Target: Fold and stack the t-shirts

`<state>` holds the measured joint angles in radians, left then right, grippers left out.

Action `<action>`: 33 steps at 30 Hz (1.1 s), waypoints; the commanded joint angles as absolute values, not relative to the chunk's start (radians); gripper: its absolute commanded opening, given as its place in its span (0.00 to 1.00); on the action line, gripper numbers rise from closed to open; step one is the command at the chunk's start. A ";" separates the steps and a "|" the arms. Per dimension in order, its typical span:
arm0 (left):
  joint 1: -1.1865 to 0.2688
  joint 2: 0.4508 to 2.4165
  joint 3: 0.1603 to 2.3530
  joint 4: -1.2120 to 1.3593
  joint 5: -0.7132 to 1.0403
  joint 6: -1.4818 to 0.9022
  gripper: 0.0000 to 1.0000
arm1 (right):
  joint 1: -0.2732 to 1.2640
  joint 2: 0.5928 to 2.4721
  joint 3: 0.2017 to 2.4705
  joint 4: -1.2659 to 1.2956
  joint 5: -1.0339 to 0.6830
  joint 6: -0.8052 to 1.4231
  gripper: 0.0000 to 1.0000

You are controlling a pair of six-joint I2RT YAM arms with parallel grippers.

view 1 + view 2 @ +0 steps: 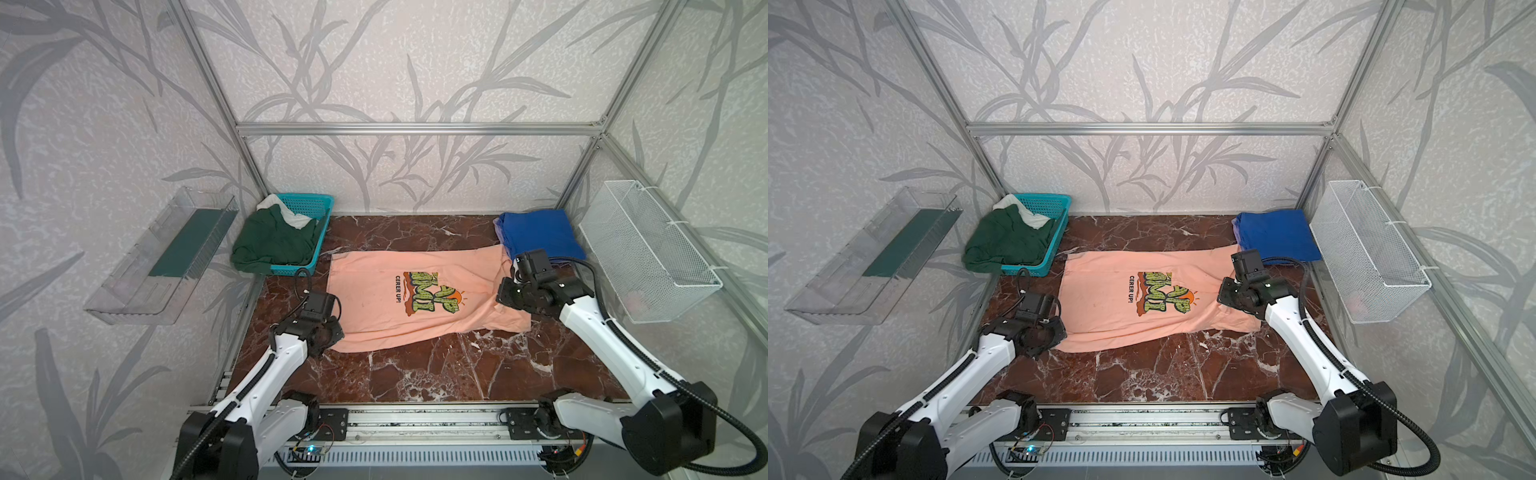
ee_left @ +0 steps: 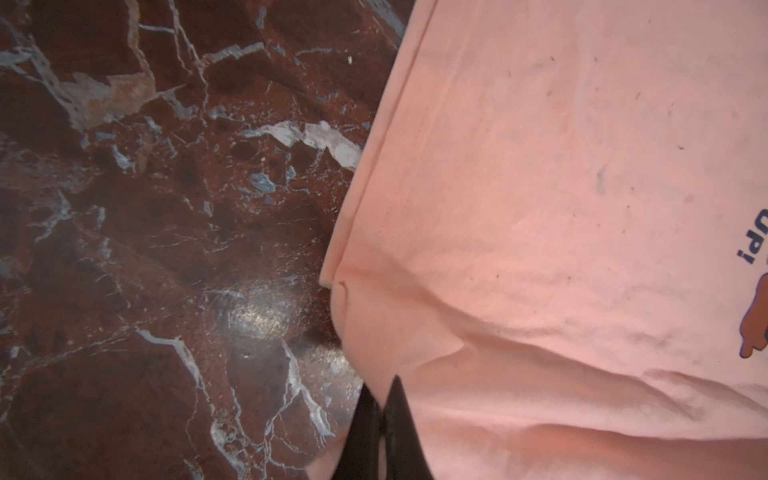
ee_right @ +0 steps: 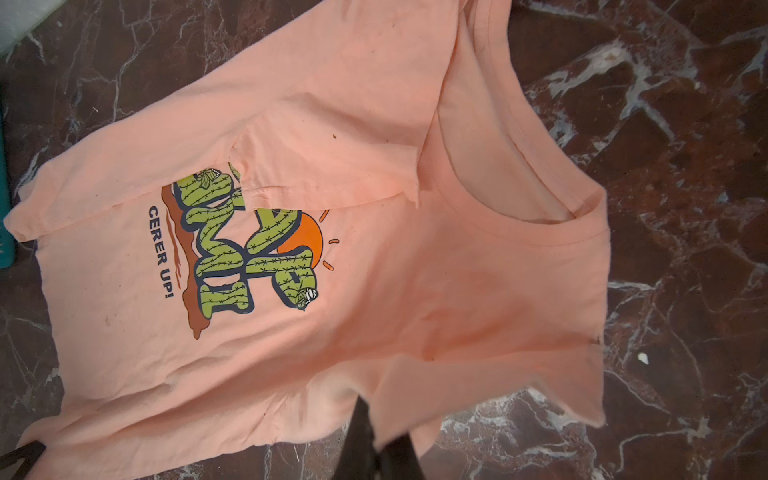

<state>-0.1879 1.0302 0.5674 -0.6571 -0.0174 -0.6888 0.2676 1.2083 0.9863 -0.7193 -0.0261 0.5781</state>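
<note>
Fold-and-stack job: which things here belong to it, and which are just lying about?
Job: peach t-shirt, gripped by left gripper and right gripper; blue t-shirt, folded, back right; dark green t-shirt and white t-shirt, unfolded.
Lying about: teal basket holding those two; clear wall tray; white wire basket.

The peach-pink t-shirt lay spread across the middle of the table, print up, collar toward the right edge and hem toward the left. Its far side was folded inward, the sleeve covering part of the green lettering above "CERER UP!". The blue t-shirt sat folded at the far right corner. The dark green t-shirt and the white t-shirt were crumpled in the basket at the far left corner.
</note>
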 commanded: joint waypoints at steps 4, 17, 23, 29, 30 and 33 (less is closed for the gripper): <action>-0.173 1.074 0.612 -0.666 -0.011 -0.668 0.00 | 0.253 1.267 1.039 -0.690 -0.014 0.532 0.00; -0.161 1.266 0.710 -0.674 -0.046 -0.664 0.00 | 0.228 1.415 1.105 -0.670 -0.022 0.486 0.00; -0.152 1.411 0.819 -0.772 -0.070 -0.650 0.00 | 0.221 1.472 1.142 -0.657 -0.029 0.476 0.00; -0.143 1.493 0.882 -0.778 -0.055 -0.638 0.00 | 0.214 1.523 1.178 -0.659 -0.035 0.468 0.00; -0.140 1.507 0.891 -0.783 -0.051 -0.633 0.00 | 0.214 1.530 1.182 -0.661 -0.037 0.467 0.00; -0.129 1.539 0.916 -0.794 -0.043 -0.620 0.06 | 0.212 1.547 1.196 -0.669 -0.034 0.463 0.00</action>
<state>-0.1421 1.5169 0.8833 -0.7509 -0.0330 -0.6430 0.2203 1.5322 1.1603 -0.6636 -0.0330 0.4770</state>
